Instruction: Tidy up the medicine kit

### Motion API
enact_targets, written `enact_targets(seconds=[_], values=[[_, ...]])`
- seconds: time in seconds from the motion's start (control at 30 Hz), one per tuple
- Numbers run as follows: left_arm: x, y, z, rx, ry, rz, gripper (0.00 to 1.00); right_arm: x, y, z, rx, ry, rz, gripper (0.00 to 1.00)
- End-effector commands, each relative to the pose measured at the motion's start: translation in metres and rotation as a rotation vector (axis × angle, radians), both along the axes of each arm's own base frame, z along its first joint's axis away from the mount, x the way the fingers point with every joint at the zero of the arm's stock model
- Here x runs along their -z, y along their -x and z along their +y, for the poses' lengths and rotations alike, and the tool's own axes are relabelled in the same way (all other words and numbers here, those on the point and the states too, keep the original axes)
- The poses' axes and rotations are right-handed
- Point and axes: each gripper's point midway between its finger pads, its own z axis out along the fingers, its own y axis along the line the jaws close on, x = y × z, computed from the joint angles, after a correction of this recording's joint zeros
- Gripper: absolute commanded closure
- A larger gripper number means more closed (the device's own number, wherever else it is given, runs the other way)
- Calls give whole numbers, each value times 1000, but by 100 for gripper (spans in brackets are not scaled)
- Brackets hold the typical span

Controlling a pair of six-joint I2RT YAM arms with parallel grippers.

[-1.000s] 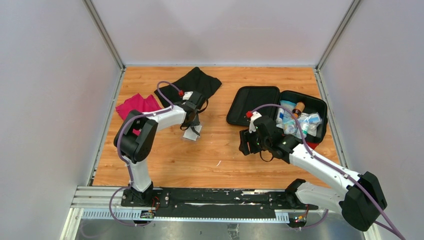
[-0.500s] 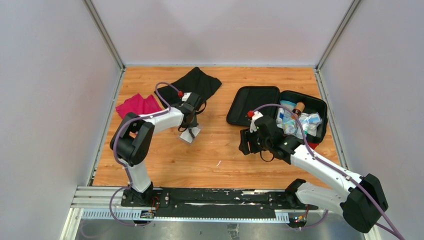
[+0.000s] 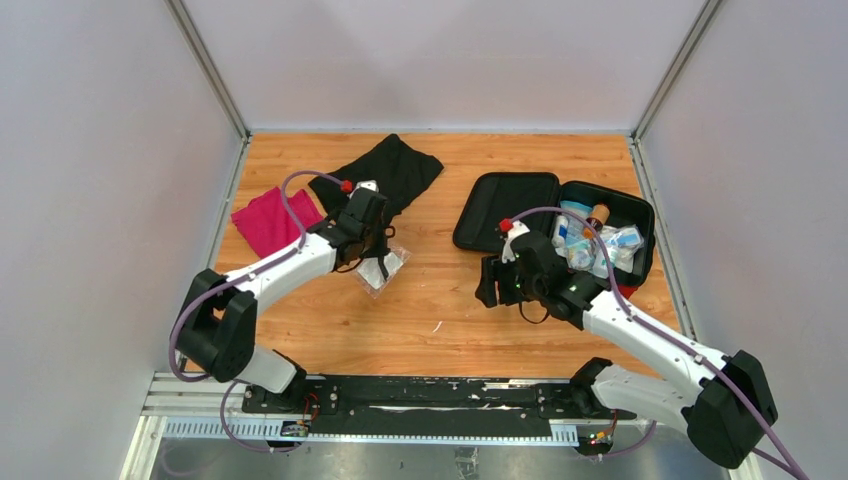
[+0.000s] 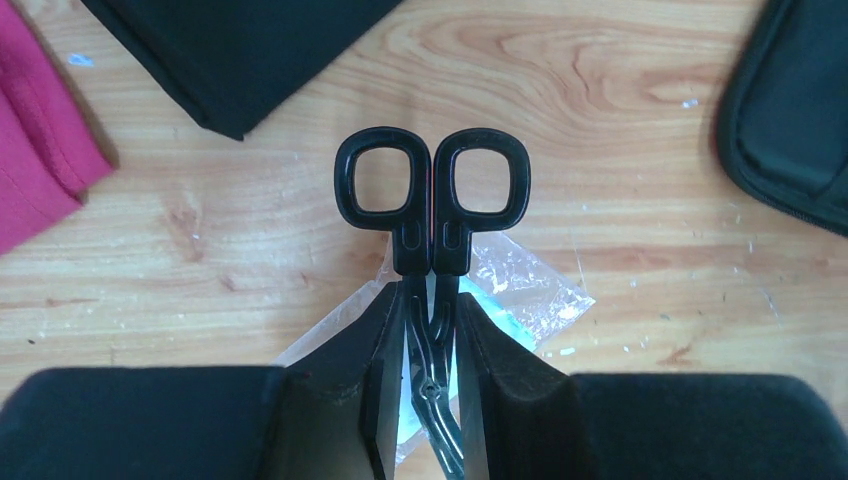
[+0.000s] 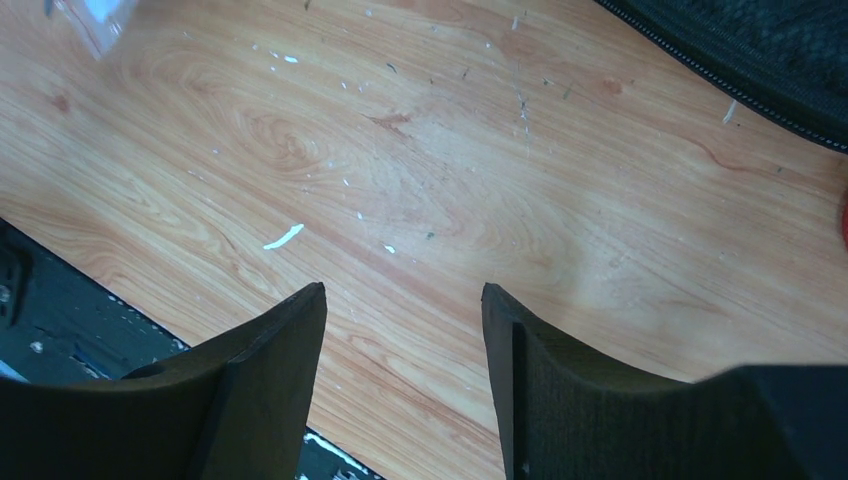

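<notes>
Left gripper (image 4: 430,345) is closed on the shank of the black scissors (image 4: 432,190), just below the handle loops, which point away from the wrist. The jaws were wider a second ago and have since narrowed onto the shank and held there; the arm has also swung its elbow low and to the left. A clear packet (image 4: 520,285) lies on the table (image 4: 620,60) directly under the scissors; I cannot tell whether the scissors are lifted off it. The black cloth (image 4: 240,50) and magenta cloth (image 4: 35,150) lie beyond, to the left. Right gripper (image 5: 405,320) hangs open over bare wood, holding nothing, just beside the kit's lid. The medicine kit (image 3: 505,210) lies unzipped and flat on the right side of the table, its tray already filled with supplies. Judgement: the grasp looks secured, so the scissors now need carrying across to the kit.
</notes>
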Motion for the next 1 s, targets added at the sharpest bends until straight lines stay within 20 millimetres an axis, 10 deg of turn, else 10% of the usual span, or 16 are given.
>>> enact_targets(seconds=[0.0,0.47,0.97], values=[[-3,14,-7,40,81,-4,80,-14,-1,11,33,-105,-30,37],[-10,41,-11,17,243,-34,82,-75,-5,117,74,-657,52,36],[-7,42,-17,46,246,-25,83,-34,-14,228,-21,-749,342,45]])
